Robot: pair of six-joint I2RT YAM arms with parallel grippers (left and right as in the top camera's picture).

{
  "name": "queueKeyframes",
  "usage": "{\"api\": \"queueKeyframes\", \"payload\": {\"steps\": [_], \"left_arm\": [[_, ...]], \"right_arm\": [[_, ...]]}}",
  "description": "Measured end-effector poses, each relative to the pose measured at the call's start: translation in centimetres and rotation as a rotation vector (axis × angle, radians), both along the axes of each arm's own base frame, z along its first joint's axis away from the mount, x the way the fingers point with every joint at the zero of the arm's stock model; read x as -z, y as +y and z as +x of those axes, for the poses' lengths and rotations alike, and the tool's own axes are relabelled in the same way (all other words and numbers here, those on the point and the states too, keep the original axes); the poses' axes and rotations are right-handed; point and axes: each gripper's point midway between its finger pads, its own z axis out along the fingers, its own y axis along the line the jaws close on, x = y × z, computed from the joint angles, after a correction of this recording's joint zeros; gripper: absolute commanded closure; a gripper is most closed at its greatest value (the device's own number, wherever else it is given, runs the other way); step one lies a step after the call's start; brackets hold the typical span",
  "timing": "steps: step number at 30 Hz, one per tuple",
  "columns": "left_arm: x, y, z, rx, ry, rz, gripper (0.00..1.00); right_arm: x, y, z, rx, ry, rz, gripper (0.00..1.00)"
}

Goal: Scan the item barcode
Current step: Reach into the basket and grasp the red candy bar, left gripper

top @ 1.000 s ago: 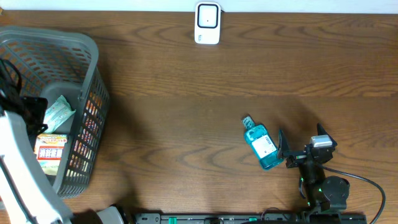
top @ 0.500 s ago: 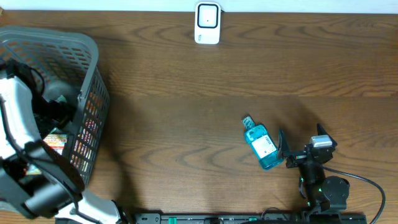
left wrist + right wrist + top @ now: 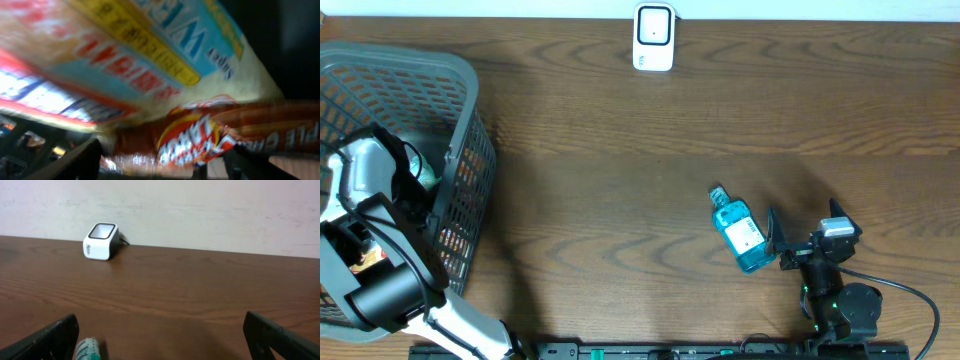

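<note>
A red and orange snack packet (image 3: 195,137) lies inside the grey basket (image 3: 460,90), partly under a pale pack with blue and yellow print (image 3: 150,55); both are blurred in the left wrist view. The left gripper (image 3: 164,150) is down in the basket, its jaws apart with the snack packet between them. I cannot tell whether they touch it. The left arm (image 3: 380,290) reaches in over the basket's near rim.

To the right of the basket and well apart from it, a blue bottle (image 3: 740,235) lies on its side on the wooden table (image 3: 620,150). The right gripper (image 3: 161,322) sits just beside the bottle, on the side away from the basket, its jaws spread wide and holding nothing. The white scanner (image 3: 653,37) stands at the table's far edge, right of the basket and well clear of it.
</note>
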Motion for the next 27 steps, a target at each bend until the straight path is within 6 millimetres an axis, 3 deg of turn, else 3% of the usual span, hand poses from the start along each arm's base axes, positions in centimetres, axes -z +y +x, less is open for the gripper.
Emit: {"api": "queueKeyframes", "payload": {"steps": [3,6,7,14,19,23,27], "left_arm": [[0.9,-0.5,0.5,-0.017,-0.037,-0.02,0.48],[1.5,-1.0,0.8,-0.035,-0.064,-0.033,0.87],[1.6,-1.1,0.7,-0.035,-0.065,-0.038,0.92],[1.4,-1.2,0.6,-0.04,-0.068,-0.037,0.93],[-0.1,-0.6,1.6,-0.046,-0.089,-0.023,0.93],[-3.2,1.0,4.2,-0.049,-0.196,0.041,0.93],[-8.4,2.2,6.3,-0.054,-0.367,0.138,0.93]], "right_arm": [[0.0,0.0,0.0,0.0,0.0,0.0,0.01],[0.0,0.0,0.0,0.0,0.0,0.0,0.01],[0.0,0.0,0.0,0.0,0.0,0.0,0.01],[0.0,0.0,0.0,0.0,0.0,0.0,0.01],[0.0,0.0,0.0,0.0,0.0,0.0,0.01],[0.0,0.0,0.0,0.0,0.0,0.0,0.01],[0.0,0.0,0.0,0.0,0.0,0.0,0.01]]}}
